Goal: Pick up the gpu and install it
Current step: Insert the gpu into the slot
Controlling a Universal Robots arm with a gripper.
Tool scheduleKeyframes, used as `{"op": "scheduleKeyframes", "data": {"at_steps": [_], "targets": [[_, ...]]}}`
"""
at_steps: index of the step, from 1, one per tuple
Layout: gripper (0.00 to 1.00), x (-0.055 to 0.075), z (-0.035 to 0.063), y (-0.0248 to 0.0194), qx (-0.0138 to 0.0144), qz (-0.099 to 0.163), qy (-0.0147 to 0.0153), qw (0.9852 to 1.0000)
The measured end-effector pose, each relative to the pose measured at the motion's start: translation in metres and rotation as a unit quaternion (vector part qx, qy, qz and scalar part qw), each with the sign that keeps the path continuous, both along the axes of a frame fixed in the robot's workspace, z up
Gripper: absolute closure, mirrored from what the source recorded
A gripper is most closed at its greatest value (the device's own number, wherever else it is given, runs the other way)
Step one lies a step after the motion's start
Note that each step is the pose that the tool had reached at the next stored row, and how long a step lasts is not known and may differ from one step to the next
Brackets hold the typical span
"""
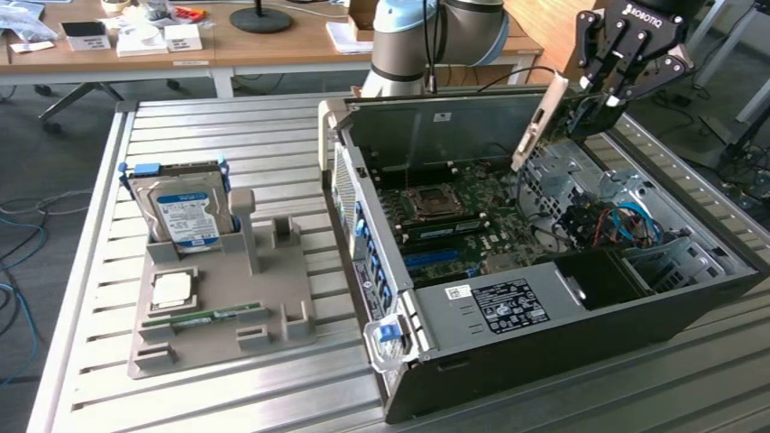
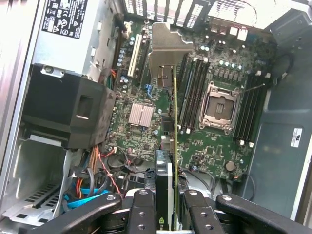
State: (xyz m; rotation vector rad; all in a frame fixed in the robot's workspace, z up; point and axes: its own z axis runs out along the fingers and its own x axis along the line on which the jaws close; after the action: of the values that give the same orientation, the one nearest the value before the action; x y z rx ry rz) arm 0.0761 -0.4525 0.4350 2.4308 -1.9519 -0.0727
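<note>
The gripper (image 1: 616, 77) is clamped on the gpu (image 1: 544, 122). It holds the card up in the air, above the open computer case (image 1: 578, 307). In the exterior view, the gripper is at about 2 o'clock in the picture. The gpu hangs down from it, tilted, with its low end pointing toward 7 o'clock. The card is not touching the motherboard (image 1: 470, 212) below it.

In the wrist view, the gpu (image 2: 165, 170) is seen from its thin edge. The gripper (image 2: 169, 214) pinches it from both sides, and one of the black fingers (image 2: 141, 212) is pressed flat on the card's black face. The silver metal bracket (image 2: 168, 46) is at the far end of the card, away from the gripper. Past the card is the green motherboard (image 2: 204, 146), with its square chip socket (image 2: 218, 105).

The case lies on its side on the grey table (image 1: 241, 135). At 9 o'clock from the case, in the exterior view, is a grey holder (image 1: 241, 338). A hard drive (image 1: 180, 216) with a blue and white label stands up in it. A slim green memory stick (image 1: 205, 317) stands on its long edge in the holder, toward 6 o'clock from the hard drive.
</note>
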Motion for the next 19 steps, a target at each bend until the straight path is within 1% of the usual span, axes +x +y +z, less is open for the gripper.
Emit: {"op": "scheduleKeyframes", "data": {"at_steps": [9, 19], "targets": [[0.73, 0.0000, 0.0000, 0.0000, 0.0000, 0.027, 0.0000, 0.9996], [0.73, 0.0000, 0.0000, 0.0000, 0.0000, 0.057, 0.0000, 0.9984]]}}
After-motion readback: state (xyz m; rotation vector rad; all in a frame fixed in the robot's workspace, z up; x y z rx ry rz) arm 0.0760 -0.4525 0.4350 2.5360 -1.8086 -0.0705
